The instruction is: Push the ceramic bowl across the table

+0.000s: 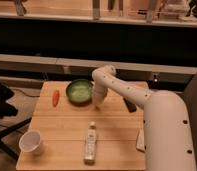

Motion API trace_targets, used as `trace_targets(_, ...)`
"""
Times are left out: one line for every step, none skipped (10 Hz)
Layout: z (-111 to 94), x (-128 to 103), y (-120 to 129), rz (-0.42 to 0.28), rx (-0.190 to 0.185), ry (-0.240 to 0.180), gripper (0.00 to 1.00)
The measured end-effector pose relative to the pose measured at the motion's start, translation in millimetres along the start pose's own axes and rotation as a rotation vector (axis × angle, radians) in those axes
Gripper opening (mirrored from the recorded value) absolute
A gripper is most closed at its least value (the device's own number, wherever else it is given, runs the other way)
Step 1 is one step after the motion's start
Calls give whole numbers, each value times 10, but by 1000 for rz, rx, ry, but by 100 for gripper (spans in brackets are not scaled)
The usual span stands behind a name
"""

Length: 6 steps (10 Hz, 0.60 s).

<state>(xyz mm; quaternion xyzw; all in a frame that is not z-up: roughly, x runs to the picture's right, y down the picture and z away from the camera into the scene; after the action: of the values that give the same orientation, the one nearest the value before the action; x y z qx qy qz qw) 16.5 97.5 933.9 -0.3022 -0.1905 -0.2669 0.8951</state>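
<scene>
Sitting near the counter's far edge, a little left of its middle, the bowl (80,91) is round and shallow, with a dark green rim and a paler green inside; whether anything lies in it cannot be told. The counter (62,125) is a pale tan top of plank-like strips. The pincer (98,103) hangs at the end of the white arm (117,85), pointing down at the counter just beside the bowl's right rim. Whether it touches the rim cannot be told, nor whether it is spread or pressed together. Left of the bowl, near it but apart, lies a small red-orange thing (55,98), on the side away from the pincer. Toward the near edge a bottle (91,143) lies on its side, its cap end pointing toward the bowl, well apart from it. A white cup (31,142) stands upright at the near left corner, mouth up; its inside shows only white. Right of the arm a dark thing (129,105) lies on the counter, partly hidden by the arm. A pale flat thing (141,140) rests at the right edge, just beside the robot's white body (167,130). A black chair (2,107) stands off the counter's left side.
</scene>
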Motion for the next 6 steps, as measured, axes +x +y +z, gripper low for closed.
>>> trace_targets(-19,55,22,-4,-2,-1,0)
trace_targets(-16,34,3,-16,-4,-2,0)
trace_targets(-5,-31,-41,-28,-5,-4,0)
trace_targets(6,-83,-84,-32,-2,-6,0)
trace_targets(11,-89,-87,-31,0,-9,0)
trace_targets(-2,-57,-87,-39,4,-10,0)
